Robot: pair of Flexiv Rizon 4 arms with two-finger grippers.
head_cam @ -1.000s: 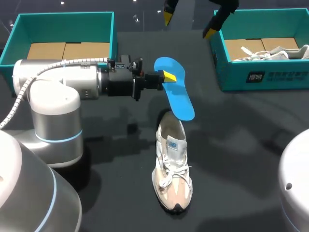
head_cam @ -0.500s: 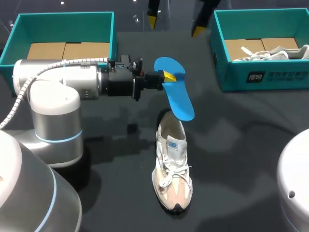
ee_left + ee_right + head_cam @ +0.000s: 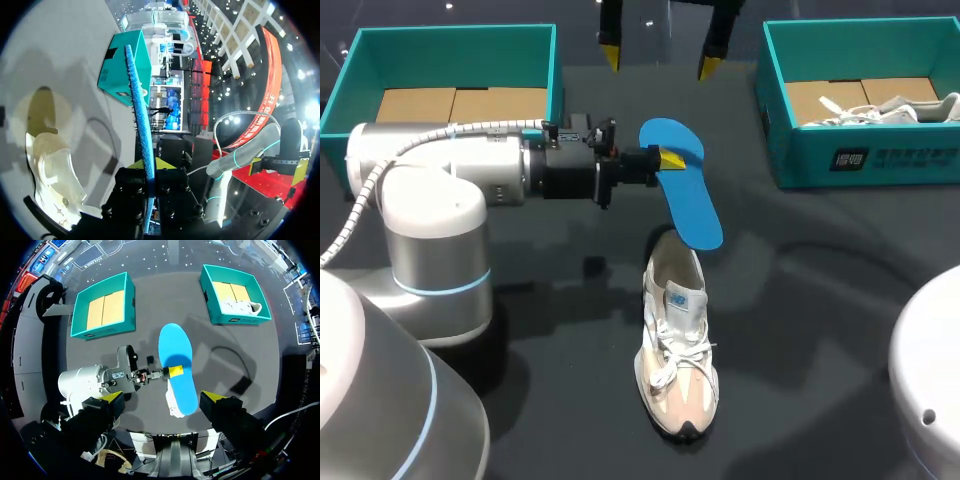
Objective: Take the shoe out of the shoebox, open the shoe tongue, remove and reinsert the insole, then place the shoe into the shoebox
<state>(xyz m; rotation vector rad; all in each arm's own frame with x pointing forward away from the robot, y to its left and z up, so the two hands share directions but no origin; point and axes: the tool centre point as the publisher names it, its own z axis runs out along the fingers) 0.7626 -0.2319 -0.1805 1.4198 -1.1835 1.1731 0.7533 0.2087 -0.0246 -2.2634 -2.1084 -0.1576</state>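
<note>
left jaws clamped on blue insole point(image 3: 685, 200), centre of frame, held above counter point(image 3: 820, 300), its lower end just over heel of shoe point(image 3: 678, 350). shoe on counter, lower centre, toe toward bottom edge. right jaws at top centre, spread wide, empty.

likely step: reinsert insole. tilt insole's lower end down into opening, keep it in line with shoe, let right jaws steady shoe or hold tongue back.

hard to tell: tongue position, inside of shoe. right jaws cut off by top edge. left wrist view shows insole edge-on only.
</note>
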